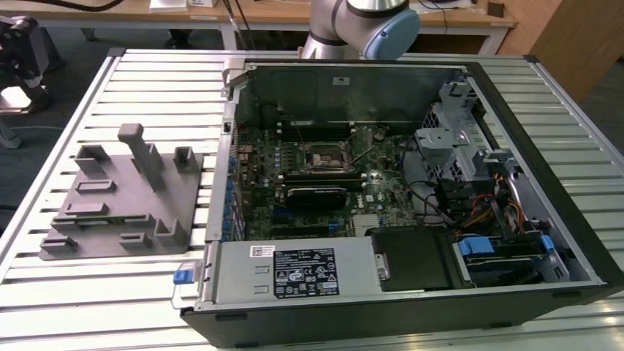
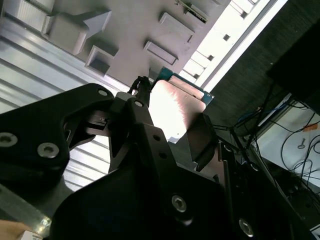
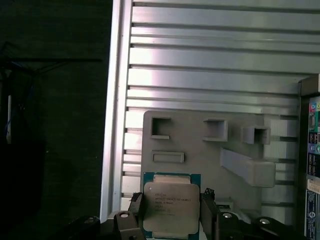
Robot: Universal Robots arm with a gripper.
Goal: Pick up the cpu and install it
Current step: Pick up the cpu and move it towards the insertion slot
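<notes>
Silver lid up, the cpu (image 3: 169, 210) sits pinched between your gripper's (image 3: 171, 206) black fingers (image 3: 207, 205), held above the grey tray (image 3: 200, 165). Pickup looks done; installing will ask you to square it with the socket (image 1: 323, 156) inside the open case (image 1: 351, 88).

1. cpu (image 3: 169, 207): top is shining silver-grey; rim is showing teal-green.
2. gripper (image 3: 171, 212): is appearing matte black throughout.
3. tray (image 1: 107, 219): is showing plain mid-grey.
4. table (image 1: 146, 80): is gleaming silver-white in parallel ribbed stripes.
5. computer case (image 1: 390, 318): is showing a black shell and grey metal inside.
6. motherboard (image 1: 381, 172): is showing dark green.
7. arm (image 1: 390, 33): is showing silver with a pale blue cap.
</notes>
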